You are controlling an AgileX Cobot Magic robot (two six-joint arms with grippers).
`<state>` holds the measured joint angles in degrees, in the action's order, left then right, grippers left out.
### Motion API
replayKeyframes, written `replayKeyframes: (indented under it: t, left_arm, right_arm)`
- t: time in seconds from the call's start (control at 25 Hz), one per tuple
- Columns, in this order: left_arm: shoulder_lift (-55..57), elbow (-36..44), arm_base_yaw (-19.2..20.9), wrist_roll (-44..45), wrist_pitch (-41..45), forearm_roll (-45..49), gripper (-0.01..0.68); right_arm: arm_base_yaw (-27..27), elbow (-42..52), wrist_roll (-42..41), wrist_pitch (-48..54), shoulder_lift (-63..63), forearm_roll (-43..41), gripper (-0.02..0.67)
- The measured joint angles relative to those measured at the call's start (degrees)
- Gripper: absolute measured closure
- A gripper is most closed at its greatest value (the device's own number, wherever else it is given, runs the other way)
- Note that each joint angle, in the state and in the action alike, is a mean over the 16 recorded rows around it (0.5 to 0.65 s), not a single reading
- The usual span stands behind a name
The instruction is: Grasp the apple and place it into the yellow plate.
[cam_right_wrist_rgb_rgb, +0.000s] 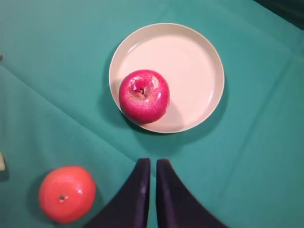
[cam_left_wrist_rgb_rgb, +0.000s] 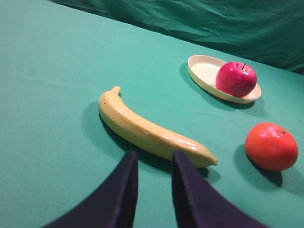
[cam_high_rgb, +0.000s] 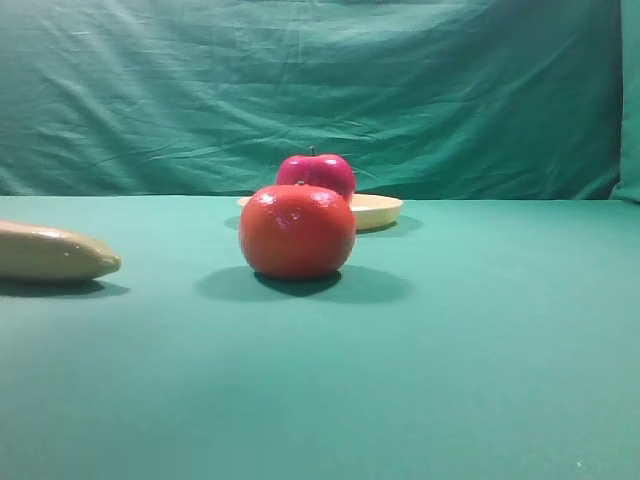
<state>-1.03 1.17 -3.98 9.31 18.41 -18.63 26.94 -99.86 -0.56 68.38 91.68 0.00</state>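
Note:
The crimson apple (cam_right_wrist_rgb_rgb: 143, 96) rests inside the yellow plate (cam_right_wrist_rgb_rgb: 190, 61), against its rim on the side nearer the orange-red fruit. In the high view the apple (cam_high_rgb: 318, 172) shows behind that fruit, with the plate (cam_high_rgb: 380, 210) peeking out to its right. The left wrist view has the apple (cam_left_wrist_rgb_rgb: 236, 79) sitting in the plate (cam_left_wrist_rgb_rgb: 202, 69) at the upper right. My right gripper (cam_right_wrist_rgb_rgb: 153, 164) hovers above the cloth just short of the plate, shut and holding nothing. My left gripper (cam_left_wrist_rgb_rgb: 154, 159) stands open near the banana's tip, empty. Neither arm shows in the high view.
An orange-red round fruit (cam_high_rgb: 297, 231) stands in front of the plate, mid-table. A tan banana (cam_left_wrist_rgb_rgb: 147, 133) lies to the left, close under my left fingers. Green cloth covers the table and hangs as a backdrop.

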Motion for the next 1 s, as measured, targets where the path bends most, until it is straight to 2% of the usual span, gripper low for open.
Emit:
replayKeyframes:
  t: [0.56, 0.76, 1.0]
  left_arm:
    - [0.00, 0.00, 0.00, 0.00, 0.00, 0.00, 0.516]
    - [0.00, 0.00, 0.00, 0.00, 0.00, 0.00, 0.516]
    - [0.00, 0.00, 0.00, 0.00, 0.00, 0.00, 0.516]
  right_arm:
    - [0.00, 34.17, 1.60, -7.32, -29.20, -0.48, 0.649]
    - [0.00, 41.20, 2.80, -5.12, -38.25, -1.40, 0.649]
    - [0.00, 45.24, 4.75, -2.61, -47.44, -3.33, 0.649]
